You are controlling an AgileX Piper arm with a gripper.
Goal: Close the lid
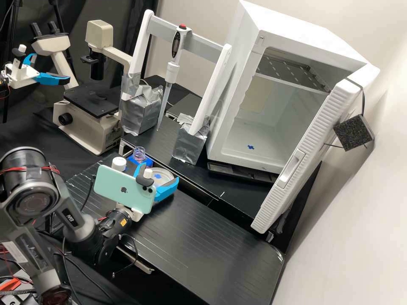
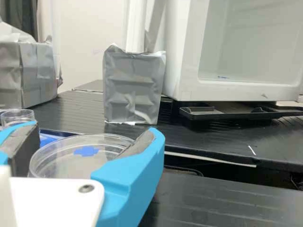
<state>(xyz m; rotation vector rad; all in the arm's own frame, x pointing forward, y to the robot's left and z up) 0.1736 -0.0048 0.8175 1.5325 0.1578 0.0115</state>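
In the high view, my gripper [image 1: 157,186] is low over the black bench, behind the phone on its wrist, with its blue fingers around a clear round dish [image 1: 162,176]. The wrist view has the gripper [image 2: 87,144] shut on this clear dish [image 2: 102,144], a pad at either side of its rim. A blue mark shows through the clear plastic. I cannot tell whether a lid and a base are both there. Phone and near finger hide part of the dish. Just left of it in the high view stand an open-mouthed bottle [image 1: 139,153] and a white cap [image 1: 118,162].
A white incubator [image 1: 237,106] stands open at the right, its ribbed door [image 1: 296,169] swung outward. Behind the dish are foil-wrapped supports [image 1: 190,142] of a rack with a pipette [image 1: 171,70]. A microscope [image 1: 91,106] is at the left, a second arm's gripper [image 1: 46,77] beyond it.
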